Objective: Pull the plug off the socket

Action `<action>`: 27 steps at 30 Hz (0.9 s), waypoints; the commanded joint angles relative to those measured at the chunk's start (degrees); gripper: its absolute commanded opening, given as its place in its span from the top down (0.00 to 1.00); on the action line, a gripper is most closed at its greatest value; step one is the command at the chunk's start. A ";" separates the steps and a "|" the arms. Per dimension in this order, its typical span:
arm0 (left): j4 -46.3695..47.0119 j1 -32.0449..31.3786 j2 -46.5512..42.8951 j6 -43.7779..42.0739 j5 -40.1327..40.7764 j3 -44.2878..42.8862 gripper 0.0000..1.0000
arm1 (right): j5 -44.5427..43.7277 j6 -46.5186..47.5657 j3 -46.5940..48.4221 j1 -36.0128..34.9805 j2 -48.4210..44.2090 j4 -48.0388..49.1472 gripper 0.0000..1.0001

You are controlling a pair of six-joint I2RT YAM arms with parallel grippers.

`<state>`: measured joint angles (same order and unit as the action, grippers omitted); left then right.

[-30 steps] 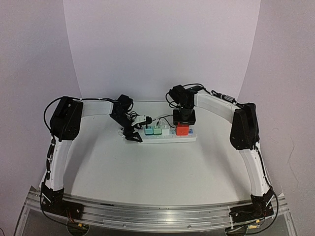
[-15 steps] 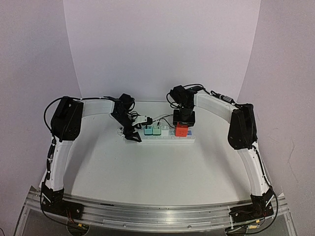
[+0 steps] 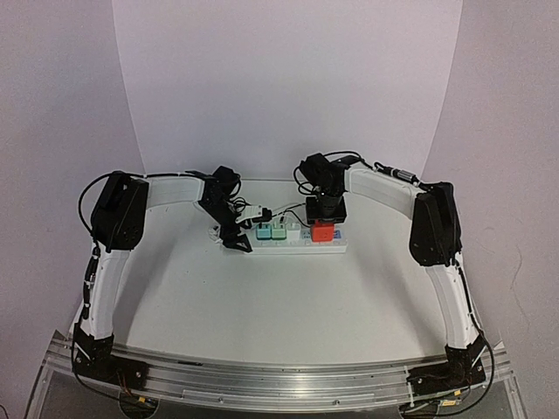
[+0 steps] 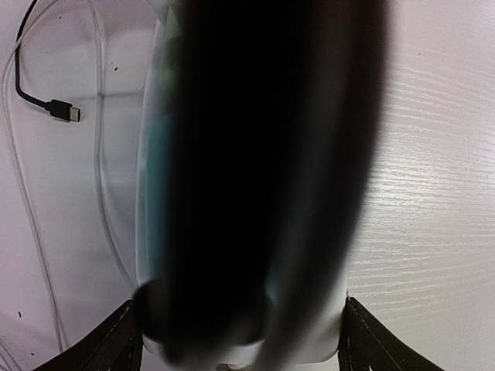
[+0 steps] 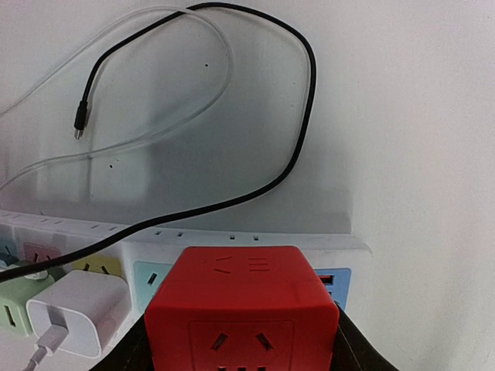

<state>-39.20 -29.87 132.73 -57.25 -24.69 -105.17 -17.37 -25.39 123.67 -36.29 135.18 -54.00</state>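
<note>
- Gripping the red cube plug (image 5: 241,309) on both sides, the right claw (image 3: 323,218) hangs over the right part of the socket (image 3: 339,245).
- Whether the plug's pins sit in an outlet cannot be told.
- The socket lies flat across the far middle of the table (image 3: 288,305).
- The left claw (image 4: 240,348) is at the socket's left end, its fingers (image 4: 116,344) closed against the two long sides; a dark blur hides most of that view.
- A white charger (image 5: 73,313) and two green plugs (image 3: 272,233) sit in the outlets left of the red one.
- A black cable (image 5: 305,100) loops on the table behind the socket.
</note>
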 commanded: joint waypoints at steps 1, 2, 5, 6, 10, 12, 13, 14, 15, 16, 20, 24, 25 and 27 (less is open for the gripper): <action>-0.65 -0.17 3.90 -0.08 7.00 -0.75 1.00 | 0.77 3.17 0.70 -1.00 -7.02 2.12 1.00; -0.71 -0.14 3.90 -0.17 7.06 -0.78 1.00 | 0.76 2.56 0.76 -0.95 -7.13 2.13 1.00; -1.08 -0.10 4.06 -0.58 7.40 -0.76 1.00 | 2.07 -1.77 -0.44 -0.23 -7.93 2.03 1.00; -1.13 -0.10 4.10 -0.76 7.51 -0.75 1.00 | 3.43 -4.68 -1.48 0.43 -8.41 2.00 1.00; -1.33 -0.14 4.34 -1.00 7.73 -0.75 1.00 | 10.16 -12.96 -4.61 3.45 -9.70 2.12 1.00; -1.45 -0.10 4.41 -1.18 7.73 -0.78 1.00 | 11.55 -13.47 -4.13 3.65 -9.66 2.12 1.00; -1.46 -0.12 4.43 -1.29 7.73 -0.76 1.00 | 11.98 -13.72 -3.56 3.69 -9.53 2.10 1.00; -1.41 -0.09 4.46 -1.37 7.73 -0.78 1.00 | 12.17 -13.92 -2.96 3.63 -9.36 2.08 1.00; -1.37 -0.07 4.48 -1.41 7.73 -0.82 1.00 | 11.97 -13.88 -2.30 3.43 -9.14 2.03 1.00; -1.29 -0.11 4.48 -1.40 7.73 -0.86 1.00 | 11.40 -13.59 -1.57 3.14 -8.90 1.96 1.00; -1.29 -0.14 4.61 -1.30 7.71 -1.37 1.00 | 2.87 -8.59 1.12 -0.16 -7.18 -0.44 1.00; -1.93 -0.10 4.78 -1.20 7.51 -1.64 1.00 | -5.39 -3.65 1.99 -2.43 -6.17 -3.48 1.00; -2.08 -0.11 4.76 -1.18 7.51 -1.69 1.00 | -6.87 -2.32 1.77 -2.91 -6.29 -3.57 1.00; -2.30 -0.10 4.80 -1.15 7.47 -1.81 1.00 | -9.59 0.72 1.56 -3.88 -6.64 -3.59 1.00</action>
<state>-39.32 -30.41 133.59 -58.40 -24.21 -106.74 -19.79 -30.25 122.45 -37.14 131.87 -56.19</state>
